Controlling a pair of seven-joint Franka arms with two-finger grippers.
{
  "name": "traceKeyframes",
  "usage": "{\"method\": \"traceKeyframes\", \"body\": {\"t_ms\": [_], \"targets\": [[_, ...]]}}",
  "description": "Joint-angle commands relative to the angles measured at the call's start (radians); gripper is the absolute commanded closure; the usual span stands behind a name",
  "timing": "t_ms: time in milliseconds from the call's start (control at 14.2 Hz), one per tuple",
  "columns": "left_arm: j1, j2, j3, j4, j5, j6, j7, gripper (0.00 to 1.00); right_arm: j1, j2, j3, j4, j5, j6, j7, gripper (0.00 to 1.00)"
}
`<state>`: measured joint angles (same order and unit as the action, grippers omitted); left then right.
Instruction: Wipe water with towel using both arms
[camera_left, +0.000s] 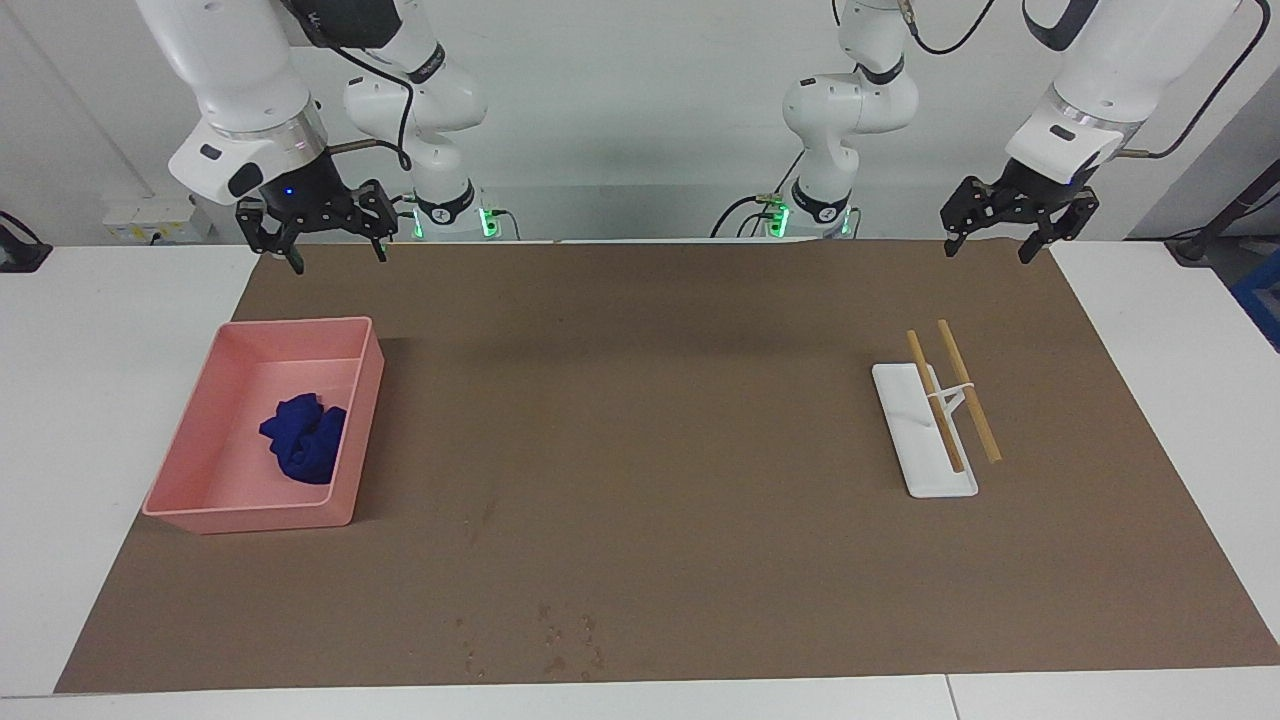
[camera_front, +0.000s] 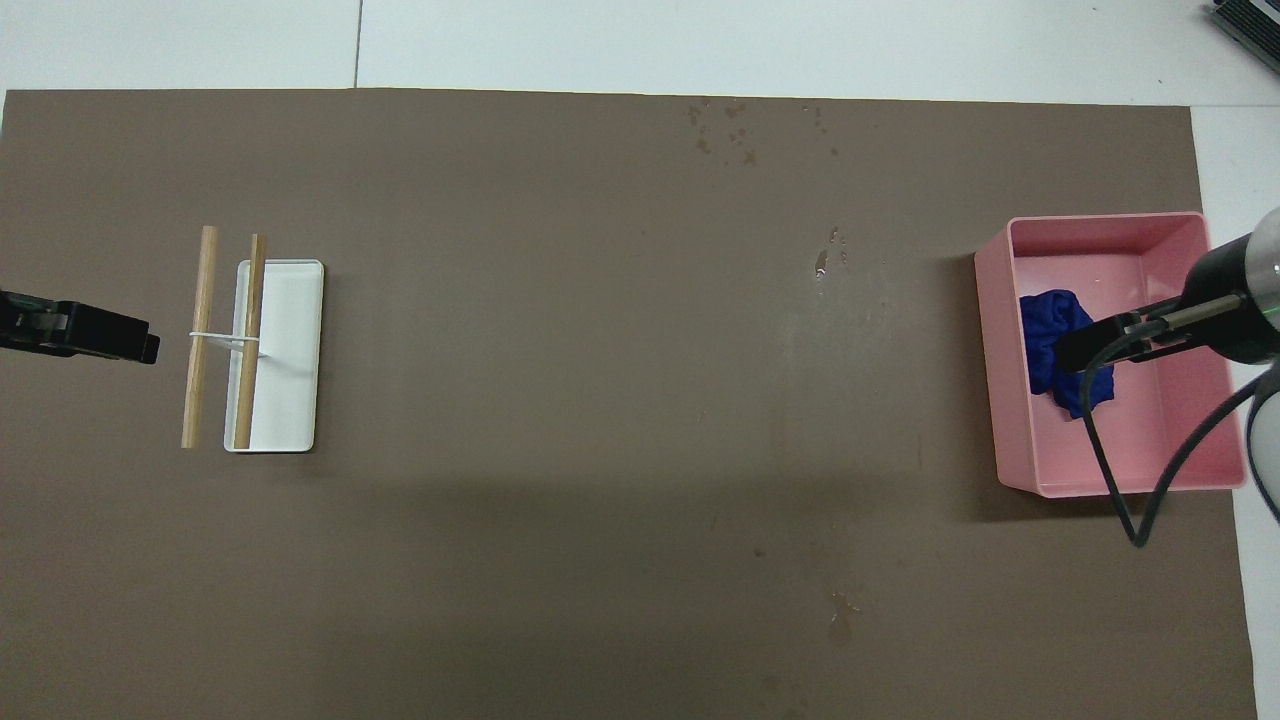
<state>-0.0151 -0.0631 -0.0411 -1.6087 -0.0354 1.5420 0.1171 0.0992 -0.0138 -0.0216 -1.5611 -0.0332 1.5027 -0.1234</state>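
Note:
The deep blue towel (camera_left: 303, 450) lies crumpled in the pink tray (camera_left: 290, 326) at the right arm's end of the table. From overhead the towel (camera_front: 1045, 335) is partly covered by my right gripper (camera_front: 1085, 348). In the facing view that right gripper (camera_left: 338, 258) hangs open and empty, high above the tray and well clear of the cloth. My left gripper (camera_left: 987, 252) waits open and empty over the mat at the left arm's end. Small water drops (camera_left: 560, 640) dot the brown mat at its edge farthest from the robots, and the same drops (camera_front: 725, 130) show from overhead.
A white tray (camera_left: 915, 420) with two wooden sticks (camera_left: 968, 390) joined by a white band sits at the left arm's end. Overhead, my left gripper (camera_front: 110, 335) hangs beside those sticks (camera_front: 200, 340). Further wet marks (camera_front: 822, 262) spot the mat (camera_front: 600, 400) beside the pink tray (camera_front: 1100, 218).

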Motion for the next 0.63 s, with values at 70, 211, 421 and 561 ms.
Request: {"method": "traceKeyframes", "body": {"t_ms": [70, 211, 421, 561], "targets": [[0.012, -0.024, -0.009, -0.028, 0.014, 0.009, 0.013, 0.0, -0.018, -0.003, 0.015, 0.009, -0.004, 0.033, 0.002, 0.0], [0.012, -0.024, -0.009, -0.028, 0.014, 0.009, 0.013, 0.0, -0.015, -0.02, 0.023, 0.007, 0.001, 0.028, 0.004, 0.0], [0.012, -0.024, -0.009, -0.028, 0.014, 0.009, 0.013, 0.0, -0.016, -0.023, 0.026, 0.0, 0.018, 0.034, 0.008, 0.0], [0.012, -0.024, -0.009, -0.028, 0.014, 0.009, 0.013, 0.0, -0.016, -0.023, 0.026, -0.002, 0.039, 0.037, 0.01, 0.0]]}}
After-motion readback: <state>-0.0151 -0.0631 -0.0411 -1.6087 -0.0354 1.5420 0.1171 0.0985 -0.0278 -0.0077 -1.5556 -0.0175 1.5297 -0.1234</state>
